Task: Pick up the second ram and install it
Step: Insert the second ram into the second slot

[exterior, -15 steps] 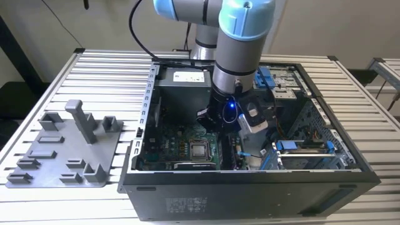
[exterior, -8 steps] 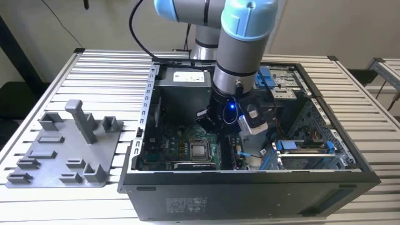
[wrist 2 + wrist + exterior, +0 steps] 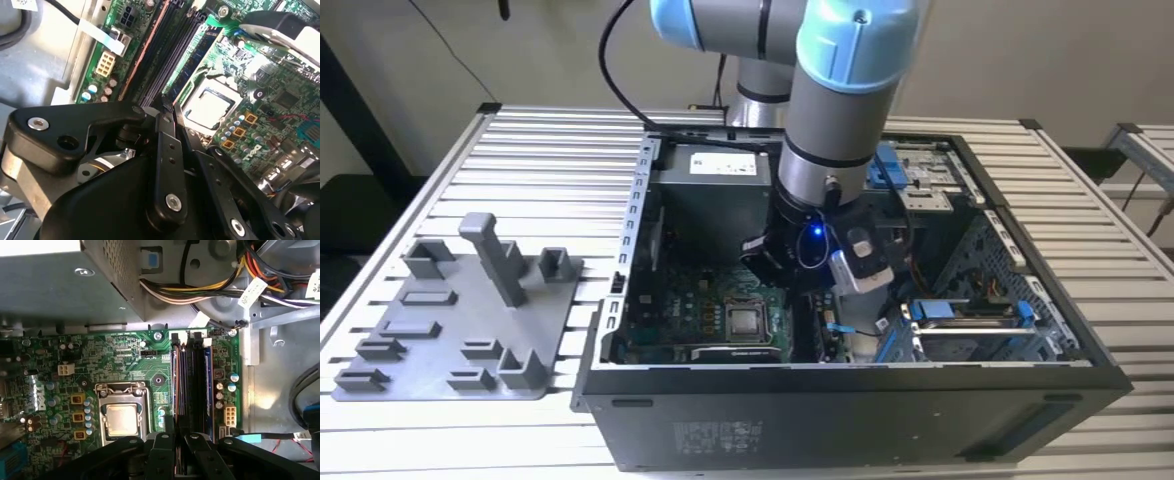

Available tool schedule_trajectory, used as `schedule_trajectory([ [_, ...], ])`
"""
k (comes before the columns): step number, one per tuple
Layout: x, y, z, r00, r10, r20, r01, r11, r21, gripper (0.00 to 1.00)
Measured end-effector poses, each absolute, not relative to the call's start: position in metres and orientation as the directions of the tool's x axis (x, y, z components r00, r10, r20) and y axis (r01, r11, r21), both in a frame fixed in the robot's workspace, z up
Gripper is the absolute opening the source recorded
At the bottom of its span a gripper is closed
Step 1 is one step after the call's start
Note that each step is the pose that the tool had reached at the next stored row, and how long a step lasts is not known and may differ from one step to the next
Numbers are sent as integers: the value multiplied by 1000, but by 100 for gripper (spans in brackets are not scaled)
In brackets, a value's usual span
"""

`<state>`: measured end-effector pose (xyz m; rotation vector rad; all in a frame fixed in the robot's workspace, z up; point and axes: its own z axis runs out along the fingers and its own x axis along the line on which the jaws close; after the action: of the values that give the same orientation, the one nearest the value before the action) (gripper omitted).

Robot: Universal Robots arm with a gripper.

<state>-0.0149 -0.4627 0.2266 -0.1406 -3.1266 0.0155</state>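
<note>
We have the gripper (image 3: 180,452) down inside the computer case (image 3: 1067,330), its fingers (image 3: 165,145) nearly together over the memory slots (image 3: 192,385) beside the processor (image 3: 121,419). A thin dark edge between them may be the second ram (image 3: 179,405) (we cannot tell for sure); it should stay square to its slot.

In the exterior view the arm (image 3: 834,90) runs off the top edge and hides the computer case's (image 3: 854,410) middle (memory slots included); the gripper's fingertips are hidden there.
</note>
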Motion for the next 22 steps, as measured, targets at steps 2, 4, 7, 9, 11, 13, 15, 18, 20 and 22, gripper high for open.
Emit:
schedule_trajectory([
  [2, -15, -463, 226, -995, 103, 11, 103, 995, -11, 14],
  [4, -14, -463, 225, -993, 114, 11, 114, 993, -11, 14],
  [7, -12, -463, 224, -993, 121, 14, 121, 993, -11, 14],
  [9, -12, -463, 223, -993, 121, 14, 121, 993, -11, 14],
  [11, -12, -463, 223, -993, 121, 14, 121, 993, -12, 14],
  [13, -12, -463, 222, -993, 121, 14, 121, 993, -11, 14],
  [15, -11, -463, 221, -993, 121, 15, 121, 993, -12, 14],
  [18, -10, -463, 221, -992, 121, 18, 121, 993, -12, 14],
  [20, -10, -463, 221, -992, 121, 19, 121, 993, -13, 14],
  [22, -8, -463, 221, -992, 121, 20, 121, 993, -13, 14],
])
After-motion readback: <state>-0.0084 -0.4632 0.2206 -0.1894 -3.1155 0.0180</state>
